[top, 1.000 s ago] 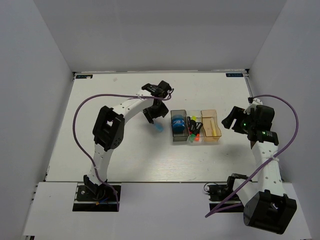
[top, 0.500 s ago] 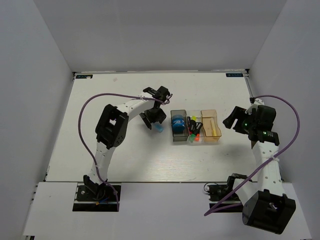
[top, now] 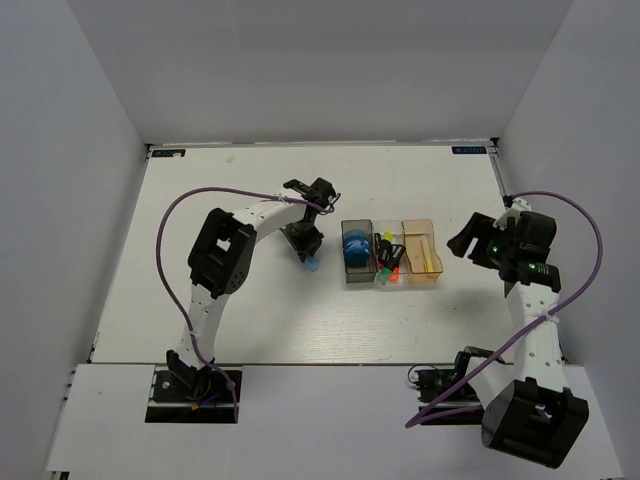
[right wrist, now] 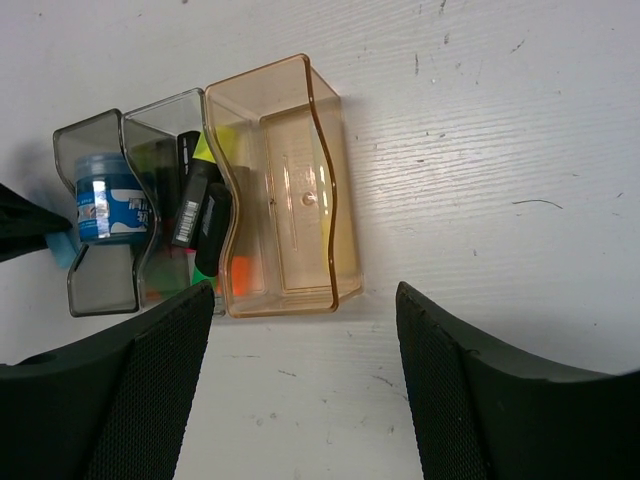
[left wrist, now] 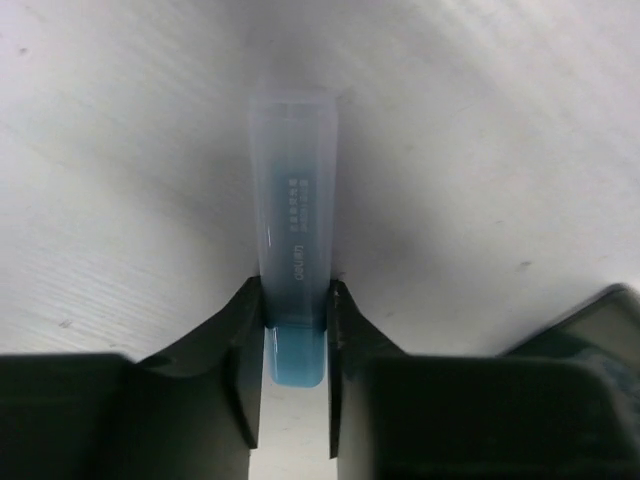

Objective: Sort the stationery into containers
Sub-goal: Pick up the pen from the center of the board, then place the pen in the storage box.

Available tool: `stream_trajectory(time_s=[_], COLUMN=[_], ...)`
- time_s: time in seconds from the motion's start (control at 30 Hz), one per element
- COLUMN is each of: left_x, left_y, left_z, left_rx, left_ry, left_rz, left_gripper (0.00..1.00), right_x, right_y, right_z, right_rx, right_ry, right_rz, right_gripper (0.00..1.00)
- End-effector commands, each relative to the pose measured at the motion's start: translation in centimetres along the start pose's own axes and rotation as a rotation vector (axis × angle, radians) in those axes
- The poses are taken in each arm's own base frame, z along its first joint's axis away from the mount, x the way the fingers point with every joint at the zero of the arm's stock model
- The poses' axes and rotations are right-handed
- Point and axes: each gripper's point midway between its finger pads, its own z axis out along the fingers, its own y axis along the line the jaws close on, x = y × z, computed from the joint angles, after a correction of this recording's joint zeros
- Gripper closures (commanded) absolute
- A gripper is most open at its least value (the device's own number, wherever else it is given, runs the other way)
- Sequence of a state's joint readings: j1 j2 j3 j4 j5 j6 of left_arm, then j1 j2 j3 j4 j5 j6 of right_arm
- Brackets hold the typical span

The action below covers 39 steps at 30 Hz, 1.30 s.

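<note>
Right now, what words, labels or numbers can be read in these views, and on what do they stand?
None can be read.
Print along the light-blue stick: too blurred.
White lettering on the blue tape roll: too small.
Marks on the blue corner stickers: too small.

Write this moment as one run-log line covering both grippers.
left gripper: closed on light-blue stick | stick: lying on table | right gripper: open, near tan-orange bin
</note>
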<state>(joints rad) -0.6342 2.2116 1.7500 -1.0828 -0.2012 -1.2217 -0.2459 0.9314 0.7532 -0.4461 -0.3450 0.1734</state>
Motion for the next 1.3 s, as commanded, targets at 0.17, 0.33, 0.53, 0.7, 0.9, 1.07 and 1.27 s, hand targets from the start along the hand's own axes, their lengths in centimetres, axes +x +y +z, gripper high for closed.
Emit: stream_trajectory(time_s=[0.17,0.33,0.53,0.7,0.9,1.07,1.27], left_x=[0.4,2.6,8.3,11.5,11.9,13.0,13.6], left_y=[0.4,-4.0,-13.2,-19.2,-23.6,-23.5,-23.7], left_z=[-5.7,-14.0,-16.9,-20.3,-21.9,-19.6,-18.6], left_rx=[0.125,0.449,0.817,0.998,1.157,1.144,1.140], left_ry=[-0.135,-0.237,-0.091,0.000,0.013,0.071,0.109], left_rz=[0.173,0.360,0.476,0.526,0.491,0.492,0.486], left_gripper=[0.99,0.99,0.99,0.99,0.99,0.95,0.73], right_x=[0.3,0.9,1.4,1.3,1.4,1.3,1.2], right_y=[1.9,3.8,5.8,5.8,5.4,5.3,5.2], right_z=[-0.3,-0.6,-1.4,-1.3,-1.1,-1.1,-1.1], right_rx=[-0.136,-0.263,-0.403,-0.404,-0.399,-0.394,-0.394], right_ry=[0.010,0.038,0.047,0.048,0.060,0.052,0.055], right_rz=[-0.049,-0.070,-0.110,-0.096,-0.081,-0.080,-0.071], right_gripper=[0.10,1.00,0.56,0.49,0.48,0.39,0.34])
